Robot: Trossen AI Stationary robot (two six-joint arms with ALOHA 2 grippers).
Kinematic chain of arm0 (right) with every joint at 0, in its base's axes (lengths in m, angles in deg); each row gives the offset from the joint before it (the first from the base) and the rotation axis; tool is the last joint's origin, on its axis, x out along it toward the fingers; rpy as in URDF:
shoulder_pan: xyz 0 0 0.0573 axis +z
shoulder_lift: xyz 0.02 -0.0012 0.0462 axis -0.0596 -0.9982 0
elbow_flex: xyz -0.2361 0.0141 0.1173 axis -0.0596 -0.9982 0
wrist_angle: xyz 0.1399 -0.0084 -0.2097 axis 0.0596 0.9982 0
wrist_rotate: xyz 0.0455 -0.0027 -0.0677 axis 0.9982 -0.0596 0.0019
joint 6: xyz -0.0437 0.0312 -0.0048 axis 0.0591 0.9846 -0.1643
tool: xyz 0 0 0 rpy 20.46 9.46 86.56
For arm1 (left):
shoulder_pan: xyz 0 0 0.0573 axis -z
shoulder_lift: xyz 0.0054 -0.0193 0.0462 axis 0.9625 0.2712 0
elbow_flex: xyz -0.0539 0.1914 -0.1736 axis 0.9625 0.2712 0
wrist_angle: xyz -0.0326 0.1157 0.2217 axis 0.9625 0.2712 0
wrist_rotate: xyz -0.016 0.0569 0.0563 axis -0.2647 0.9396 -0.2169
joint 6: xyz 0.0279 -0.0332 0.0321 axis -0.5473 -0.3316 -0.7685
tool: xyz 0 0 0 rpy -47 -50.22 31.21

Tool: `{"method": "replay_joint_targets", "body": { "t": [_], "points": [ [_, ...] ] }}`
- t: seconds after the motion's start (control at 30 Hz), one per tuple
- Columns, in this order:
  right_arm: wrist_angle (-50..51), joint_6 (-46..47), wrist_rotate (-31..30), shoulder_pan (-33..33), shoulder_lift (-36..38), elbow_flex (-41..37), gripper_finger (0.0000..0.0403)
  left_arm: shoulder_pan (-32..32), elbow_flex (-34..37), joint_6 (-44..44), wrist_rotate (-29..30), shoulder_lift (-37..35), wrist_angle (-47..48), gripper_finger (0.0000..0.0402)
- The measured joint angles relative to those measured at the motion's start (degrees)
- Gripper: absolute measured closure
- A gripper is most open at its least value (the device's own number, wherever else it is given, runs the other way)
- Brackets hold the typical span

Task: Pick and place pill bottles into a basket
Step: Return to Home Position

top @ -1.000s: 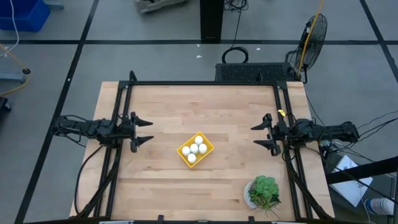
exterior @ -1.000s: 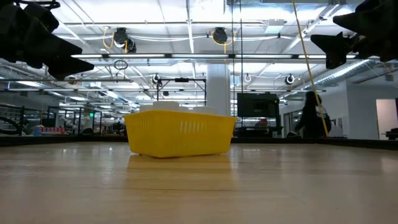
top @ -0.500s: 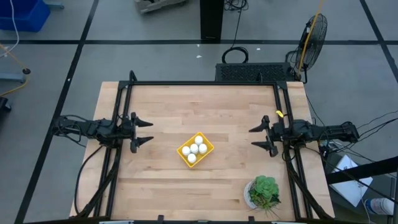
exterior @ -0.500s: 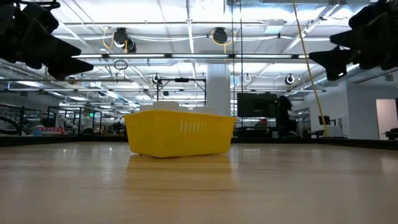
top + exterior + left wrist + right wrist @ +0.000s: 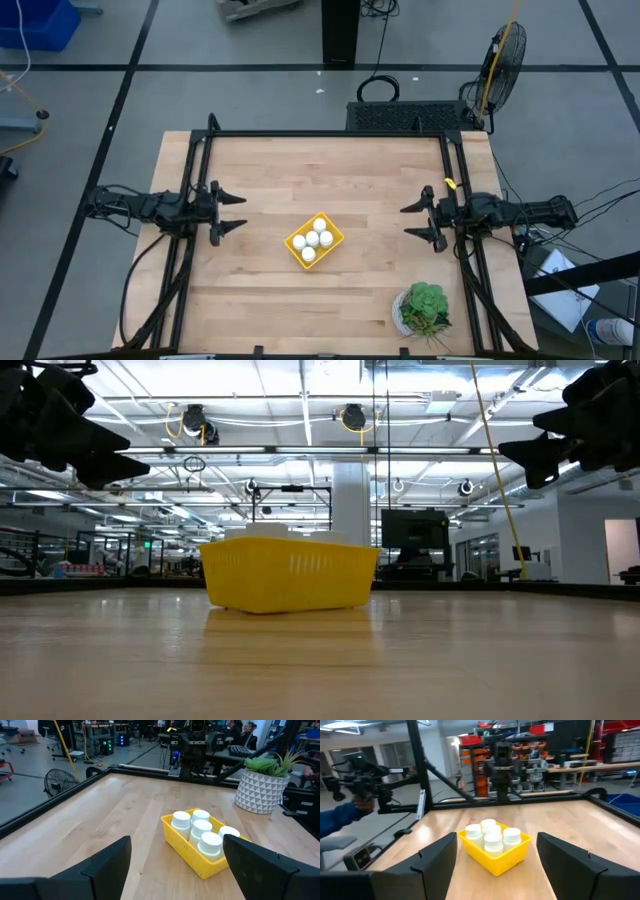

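Pale wood of the table (image 5: 300, 165) fills the high view, and we find the yellow basket (image 5: 326, 255) near its middle, turned cornerwise to the table edges. Five white pill bottles (image 5: 312, 239) stand upright inside it, caps up and packed close together; we see none on the bare wood around the basket.

The left gripper (image 5: 243, 211) hangs to one side of the basket and the right gripper (image 5: 404, 221) to the opposite side. Both are well apart from it, point toward it, hold nothing, and have their fingers spread wide.

From table height the basket's wall (image 5: 290, 575) hides the bottles almost wholly, and only a sliver of white (image 5: 270, 536) clears the rim. Dark arm shapes at both upper corners of that view are cut off by the frame, and we cannot tell from it which arm is which.

The left wrist view shows all five caps (image 5: 202, 827), with a potted green plant (image 5: 256, 790) in a white faceted pot beyond the basket. In the right wrist view we count all five caps (image 5: 493, 839) too, and one is partly hidden behind the front cap. The high view places the plant (image 5: 424, 308) near the table's corner, well apart from the basket on the right gripper's side.
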Motion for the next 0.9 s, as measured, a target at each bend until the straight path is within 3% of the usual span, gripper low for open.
{"method": "replay_joint_targets", "body": {
  "t": [0.33,0.9],
  "points": [
    [0.0,0.4,0.0,0.0,0.0,0.0,0.0138,0.0,0.0,5.5,3.2,0.1,3.0,0.0079],
    [0.0,0.4,0.0,0.0,0.0,0.0,0.0138,0.0,0.0,4.8,3.2,0.1,2.9,0.0080]
  ]
}}
